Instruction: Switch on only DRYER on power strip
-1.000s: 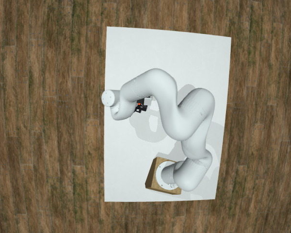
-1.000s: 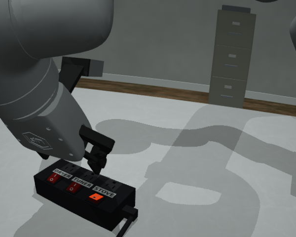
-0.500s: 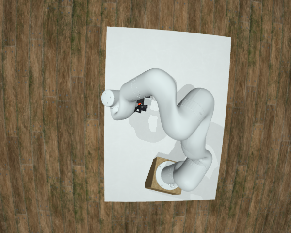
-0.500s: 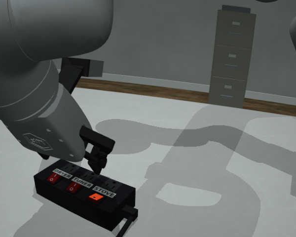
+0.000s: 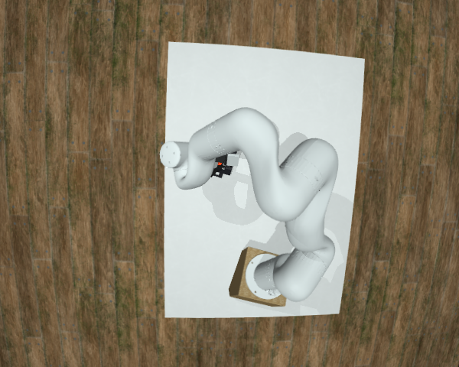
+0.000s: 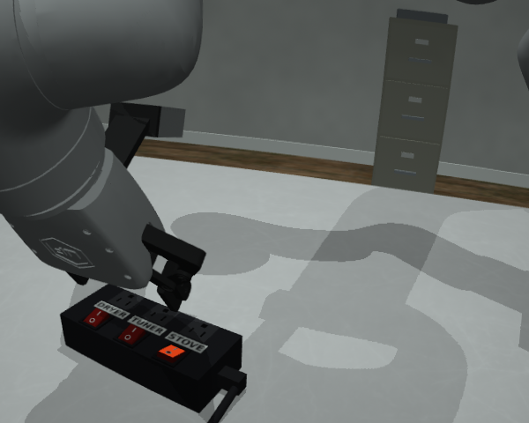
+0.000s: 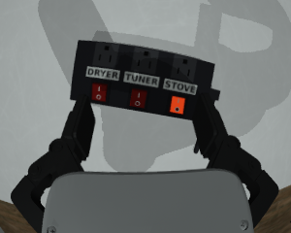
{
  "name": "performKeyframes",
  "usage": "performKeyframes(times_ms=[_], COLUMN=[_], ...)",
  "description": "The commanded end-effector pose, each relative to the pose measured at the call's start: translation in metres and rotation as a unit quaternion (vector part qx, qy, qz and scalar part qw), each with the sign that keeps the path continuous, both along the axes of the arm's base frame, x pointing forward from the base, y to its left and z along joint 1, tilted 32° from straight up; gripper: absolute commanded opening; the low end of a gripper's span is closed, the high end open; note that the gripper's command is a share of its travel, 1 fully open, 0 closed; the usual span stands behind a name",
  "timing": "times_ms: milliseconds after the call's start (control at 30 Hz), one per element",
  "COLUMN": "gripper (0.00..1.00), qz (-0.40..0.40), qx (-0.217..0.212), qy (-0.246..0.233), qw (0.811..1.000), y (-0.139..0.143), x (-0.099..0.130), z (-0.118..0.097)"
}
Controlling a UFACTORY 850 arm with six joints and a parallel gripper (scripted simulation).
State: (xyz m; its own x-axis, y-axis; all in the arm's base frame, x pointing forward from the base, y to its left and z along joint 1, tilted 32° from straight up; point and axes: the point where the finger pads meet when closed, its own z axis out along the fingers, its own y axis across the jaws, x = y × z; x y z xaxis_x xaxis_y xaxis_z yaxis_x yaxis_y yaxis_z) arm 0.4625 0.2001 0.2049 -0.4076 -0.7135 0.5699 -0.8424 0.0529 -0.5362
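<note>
While the power strip (image 6: 151,348) lies flat and label-side up on the white table (image 6: 301,282) at the lower left of the exterior view, the gripper (image 7: 145,113) hangs over it with its fingers spread wide and nothing between them. In the wrist view the two black fingers flank the strip's short ends, one at the lower left and one at the lower right of the black housing. Three rocker switches sit in a row under their labels: the DRYER switch (image 6: 94,317) and the TUNER switch (image 6: 131,335) look dark red, the STOVE switch (image 6: 171,352) bright orange. A grey filing cabinet (image 6: 413,102) stands at the upper right.
</note>
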Motion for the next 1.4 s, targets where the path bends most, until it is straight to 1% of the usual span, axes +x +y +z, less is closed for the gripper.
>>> performKeyframes(times_ms=[0,1133,1200,1267,1300,1367], gripper=[1.0,1.0,1.0,1.0,1.0,1.0], qz=[0.0,0.001,0.013,0.013,0.028,0.071], qx=[0.0,0.001,0.023,0.023,0.046,0.11], qy=[-0.001,0.0,0.001,0.001,0.002,0.005], qw=[1.0,1.0,1.0,1.0,0.999,0.991], y=[0.0,0.0,0.001,0.001,0.001,0.004], x=[0.0,0.0,-0.001,-0.001,-0.002,-0.009], z=[0.001,0.001,0.006,0.006,0.011,0.026])
